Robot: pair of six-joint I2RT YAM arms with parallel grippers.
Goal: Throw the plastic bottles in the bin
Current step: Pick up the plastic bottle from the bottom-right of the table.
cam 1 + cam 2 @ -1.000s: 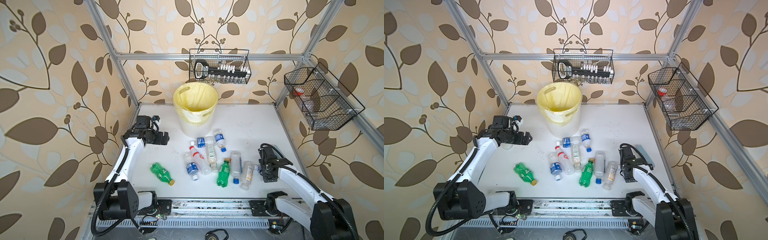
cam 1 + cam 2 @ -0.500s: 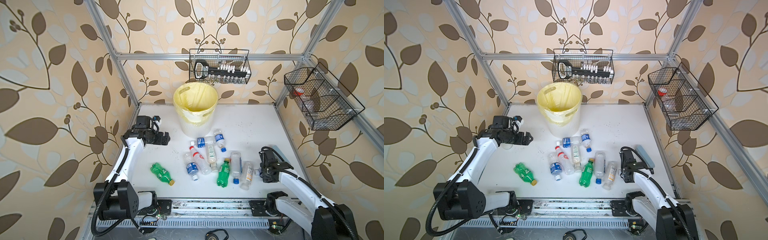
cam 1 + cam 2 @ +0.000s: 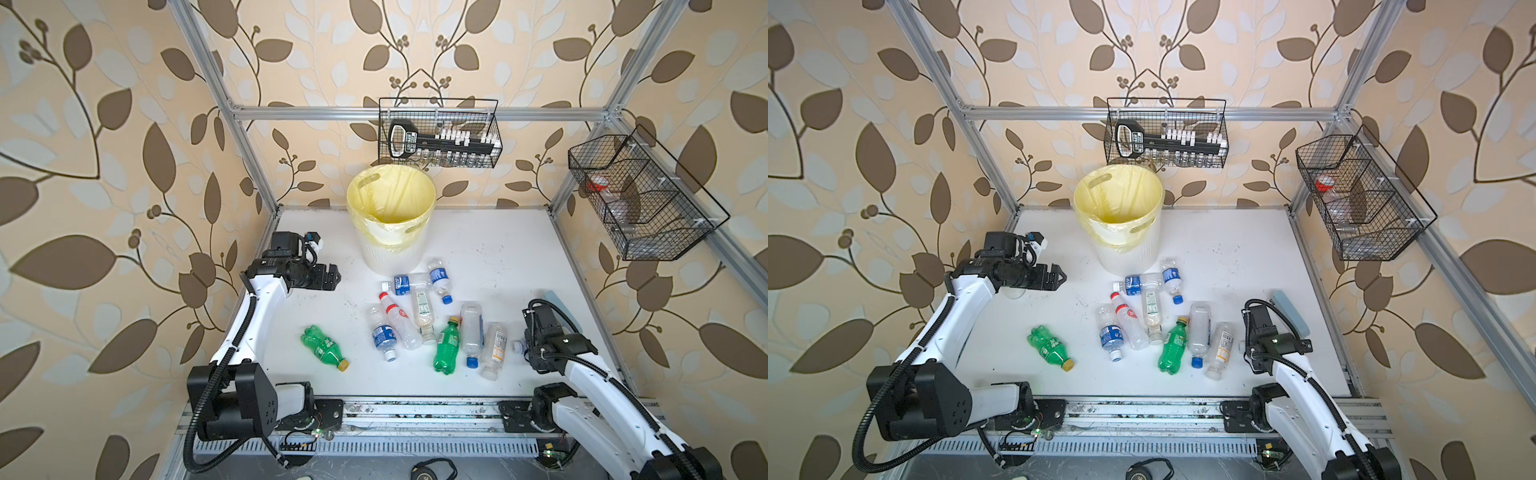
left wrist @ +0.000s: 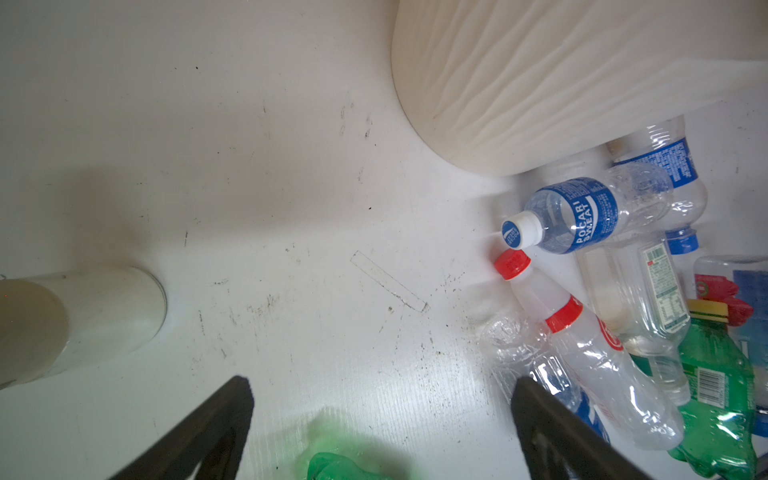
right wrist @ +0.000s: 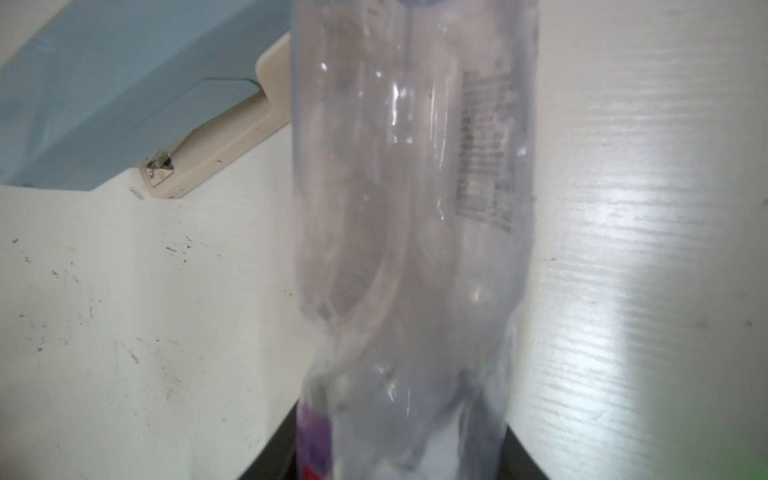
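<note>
Ten or so plastic bottles (image 3: 419, 311) are lying loose mid-frame on the desk (image 3: 498, 257), just below the bin (image 3: 390, 253) standing at upper centre. At lower right the right tool (image 5: 399, 453) is pinching a clear bottle (image 5: 411, 208) down by the desk; the left tool (image 4: 380, 386), at middle left, is hanging spread wide, holding nothing. That thin wall is looking crumpled, so I reckon it could be squirting free on the lift, or clipping the bin's tall rim.
</note>
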